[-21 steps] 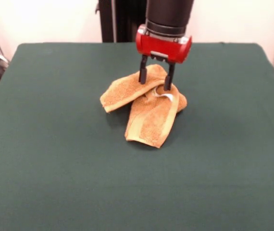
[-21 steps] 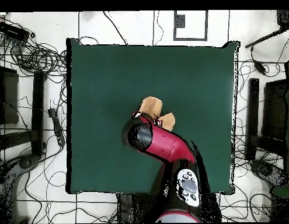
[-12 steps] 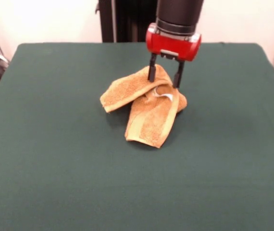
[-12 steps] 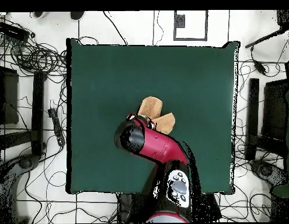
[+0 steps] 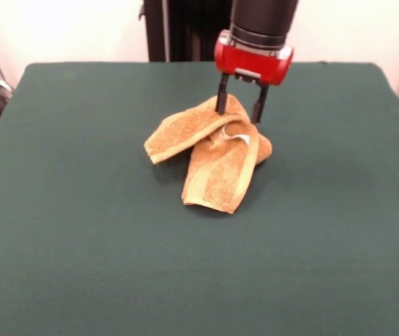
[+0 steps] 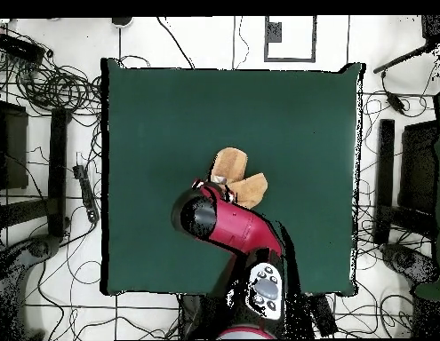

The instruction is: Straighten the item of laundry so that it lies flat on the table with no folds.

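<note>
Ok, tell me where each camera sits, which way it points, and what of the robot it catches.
Front view: across the table from the robot, facing it; shows the folded towel, the arm's black end and red gripper, jaws open above the towel's far fold.
Overhead view: above the table, looking straight down; shows the red arm covering part of the towel.
Both show towel, table and arm.

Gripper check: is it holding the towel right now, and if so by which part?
Nothing is held. The gripper is open, its fingers standing at the far top edge of the folded towel, which lies crumpled on the table.
</note>
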